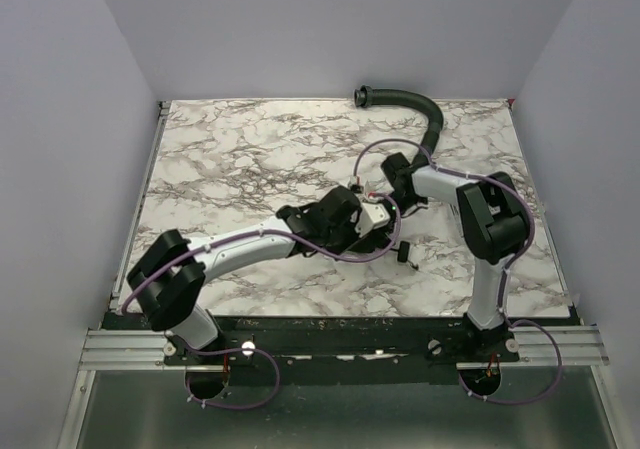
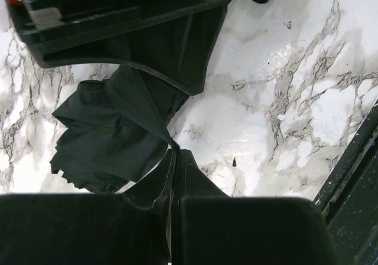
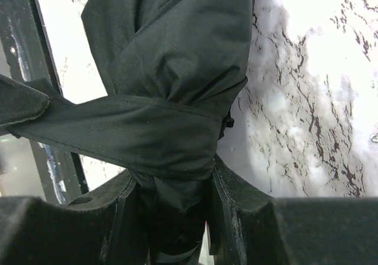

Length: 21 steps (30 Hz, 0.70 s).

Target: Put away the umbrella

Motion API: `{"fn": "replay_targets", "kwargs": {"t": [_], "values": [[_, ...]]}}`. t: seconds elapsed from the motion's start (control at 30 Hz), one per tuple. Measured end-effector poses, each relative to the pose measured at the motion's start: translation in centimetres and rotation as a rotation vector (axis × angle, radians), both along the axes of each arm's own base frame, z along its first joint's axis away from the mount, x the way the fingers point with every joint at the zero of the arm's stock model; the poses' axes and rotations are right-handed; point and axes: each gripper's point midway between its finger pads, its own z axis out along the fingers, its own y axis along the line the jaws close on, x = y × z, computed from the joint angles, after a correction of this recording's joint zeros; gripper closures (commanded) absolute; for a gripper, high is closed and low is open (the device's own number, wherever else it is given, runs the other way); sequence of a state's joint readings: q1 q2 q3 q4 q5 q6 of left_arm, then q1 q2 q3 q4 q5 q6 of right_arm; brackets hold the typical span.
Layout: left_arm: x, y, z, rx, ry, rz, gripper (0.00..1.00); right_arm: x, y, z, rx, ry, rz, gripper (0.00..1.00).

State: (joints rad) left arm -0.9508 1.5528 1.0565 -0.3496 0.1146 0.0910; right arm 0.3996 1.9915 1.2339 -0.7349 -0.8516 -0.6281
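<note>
The umbrella [image 3: 171, 58] is a folded black fabric bundle with its closing strap [image 3: 118, 132] wrapped round it. In the right wrist view my right gripper [image 3: 174, 218] is shut on the bundle's lower end, one finger on each side. In the left wrist view my left gripper [image 2: 175, 159] is shut on the thin end of the strap, and the bundle [image 2: 109, 132] hangs just beyond it above the marble. In the top view both grippers meet at the table's middle, left [image 1: 368, 214] and right [image 1: 392, 189], and they hide most of the umbrella.
A curved black ribbed hose [image 1: 415, 104] lies at the back right of the marble table [image 1: 230, 149]. The umbrella's black handle sticks out near the grippers. Grey walls stand on three sides, and a black rail [image 1: 330, 334] runs along the near edge.
</note>
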Motion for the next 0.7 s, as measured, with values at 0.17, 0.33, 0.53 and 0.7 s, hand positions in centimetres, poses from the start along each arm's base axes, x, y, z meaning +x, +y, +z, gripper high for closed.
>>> {"fn": "replay_targets", "kwargs": {"t": [0.17, 0.33, 0.53, 0.7], "values": [[-0.3, -0.3, -0.3, 0.014, -0.013, -0.021, 1.0, 0.1, 0.0, 0.0, 0.014, 0.079, -0.024, 1.0], [-0.3, -0.7, -0.3, 0.014, -0.031, -0.023, 1.0, 0.0, 0.1, 0.1, 0.026, 0.153, -0.045, 1.0], [-0.8, -1.4, -1.5, 0.033, -0.029, -0.042, 1.0, -0.3, 0.3, 0.2, 0.026, 0.233, -0.072, 1.0], [-1.0, -1.7, -2.1, 0.038, -0.031, -0.046, 1.0, -0.4, 0.3, 0.2, 0.022, 0.272, -0.089, 1.0]]}}
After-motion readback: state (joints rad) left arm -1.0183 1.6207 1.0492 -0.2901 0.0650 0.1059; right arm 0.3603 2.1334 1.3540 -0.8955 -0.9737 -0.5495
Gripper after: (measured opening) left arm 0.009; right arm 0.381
